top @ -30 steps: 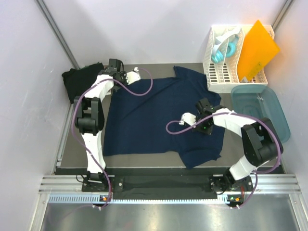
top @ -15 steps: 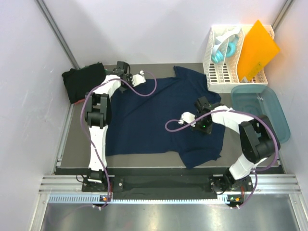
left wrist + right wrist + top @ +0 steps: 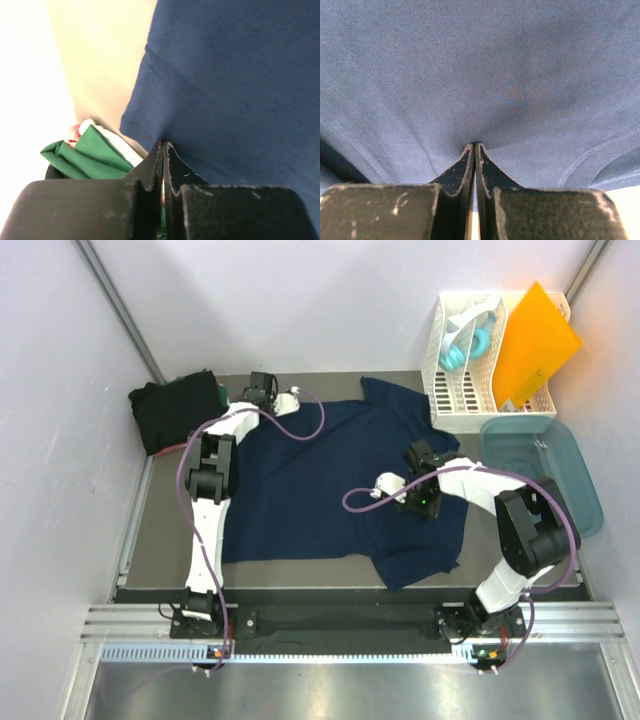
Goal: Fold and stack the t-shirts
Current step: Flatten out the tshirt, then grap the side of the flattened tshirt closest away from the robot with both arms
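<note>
Two closed grips on one navy t-shirt (image 3: 320,490), spread open over most of the grey table (image 3: 165,540), one sleeve reaching toward the white rack (image 3: 465,380) at the far right. Pinches, with the left gripper (image 3: 258,402) (image 3: 163,146), the shirt's far left edge: jaws pressed together, blue cloth (image 3: 235,85) caught at their tips. Clamps, with the right gripper (image 3: 421,500) (image 3: 475,146), a fold in the right part of the shirt, jaws tight together and fabric (image 3: 480,65) filling the wrist view beyond them. Just beside the left gripper, in the far left corner, a heap of dark t-shirts (image 3: 172,412), a green one (image 3: 82,156) folded among them. Near the right edge, a teal tub (image 3: 560,470).
</note>
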`<state>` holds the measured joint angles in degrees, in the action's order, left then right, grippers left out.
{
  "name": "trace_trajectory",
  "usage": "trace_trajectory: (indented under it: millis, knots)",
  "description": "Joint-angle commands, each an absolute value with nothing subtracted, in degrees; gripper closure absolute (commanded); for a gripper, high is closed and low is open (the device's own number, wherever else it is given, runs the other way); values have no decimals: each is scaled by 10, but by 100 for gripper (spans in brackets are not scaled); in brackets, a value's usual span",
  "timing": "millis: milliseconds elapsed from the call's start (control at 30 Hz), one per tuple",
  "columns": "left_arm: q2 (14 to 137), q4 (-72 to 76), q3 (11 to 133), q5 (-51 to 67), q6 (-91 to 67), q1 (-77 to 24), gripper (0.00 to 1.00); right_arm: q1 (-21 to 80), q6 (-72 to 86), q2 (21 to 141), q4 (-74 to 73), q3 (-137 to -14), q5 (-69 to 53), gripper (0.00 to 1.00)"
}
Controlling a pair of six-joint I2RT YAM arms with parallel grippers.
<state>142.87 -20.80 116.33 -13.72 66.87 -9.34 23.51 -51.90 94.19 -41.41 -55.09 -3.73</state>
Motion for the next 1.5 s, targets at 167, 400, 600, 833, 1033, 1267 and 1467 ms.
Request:
trace_trajectory:
  millis: [167, 400, 600, 833, 1033, 1267, 1467]
  knots:
    - [1512, -240, 1182, -221, 666, -76, 100, 231, -523, 946, -444, -528, -47, 100]
    - [1542, -279, 1221, -234, 652, -69, 100, 231, -525, 935, -439, -515, -52, 100]
    - [1518, -249, 1216, -229, 605, -67, 100, 231, -531, 934, -435, -515, -52, 100]
    - [1372, -141, 1122, -215, 584, -70, 55, 231, -517, 915, -401, -532, -35, 47]
    - [1181, -197, 1017, -143, 603, -76, 53, 231, -479, 835, -402, -577, -34, 37]
    - [935, -237, 711, -34, 764, -91, 53, 244, -539, 690, -467, -490, -19, 36]
    - [771, -266, 504, 47, 873, -94, 53, 269, -608, 550, -520, -327, -8, 39]
